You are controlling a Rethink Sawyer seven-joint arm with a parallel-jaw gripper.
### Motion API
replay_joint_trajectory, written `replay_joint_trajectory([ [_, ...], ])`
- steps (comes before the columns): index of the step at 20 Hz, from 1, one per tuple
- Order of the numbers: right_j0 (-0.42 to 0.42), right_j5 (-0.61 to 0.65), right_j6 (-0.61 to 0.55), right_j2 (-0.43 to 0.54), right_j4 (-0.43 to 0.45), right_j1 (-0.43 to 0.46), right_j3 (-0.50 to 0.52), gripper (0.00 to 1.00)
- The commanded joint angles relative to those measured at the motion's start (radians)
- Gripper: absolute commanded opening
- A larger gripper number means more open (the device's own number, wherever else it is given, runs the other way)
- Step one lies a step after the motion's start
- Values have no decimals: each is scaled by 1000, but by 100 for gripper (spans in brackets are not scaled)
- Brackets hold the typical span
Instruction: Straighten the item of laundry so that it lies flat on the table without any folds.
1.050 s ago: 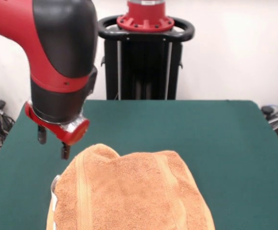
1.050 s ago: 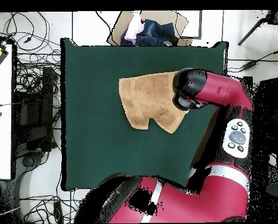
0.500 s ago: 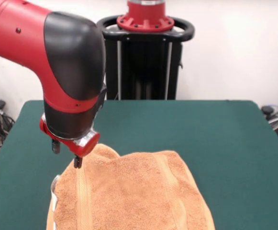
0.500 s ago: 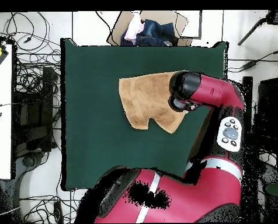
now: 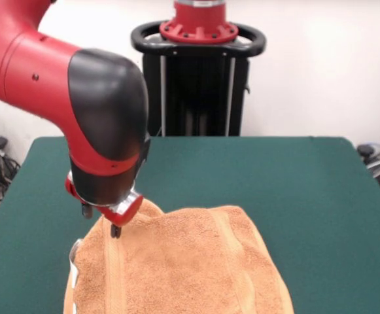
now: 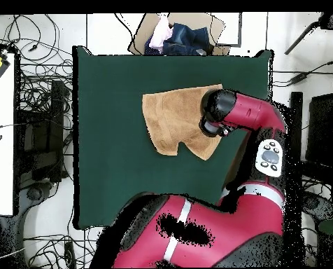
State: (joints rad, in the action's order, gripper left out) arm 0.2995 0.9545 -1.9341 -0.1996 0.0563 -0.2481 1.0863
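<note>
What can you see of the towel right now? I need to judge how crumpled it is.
The towel is orange-tan terry cloth with woven border bands running along it. It lies on the green table, not flat: its far edge humps up in a fold, and from overhead its outline is irregular, with a notch on one side. The gripper is still in the air above the towel, coming down; it does not grip the cloth yet.

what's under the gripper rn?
The towel: the gripper is still in the air above it near one side, coming down, with green table around it. The tips don't touch or pinch cloth yet; overhead, the arm covers that spot.
</note>
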Motion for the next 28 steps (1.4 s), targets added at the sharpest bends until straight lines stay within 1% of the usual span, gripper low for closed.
replay_joint_trajectory([
  [1,-12,69,-168,76,-51,120,-54,100],
  [4,-21,88,-182,80,-66,158,-103,100],
  [7,-39,141,-219,78,-91,201,-177,100],
  [11,-49,135,-246,73,-107,237,-215,100],
  [16,-46,58,-251,70,-100,270,-212,100],
  [19,-43,35,-254,72,-96,285,-220,100],
  [28,-38,-53,-252,77,-83,289,-201,100],
])
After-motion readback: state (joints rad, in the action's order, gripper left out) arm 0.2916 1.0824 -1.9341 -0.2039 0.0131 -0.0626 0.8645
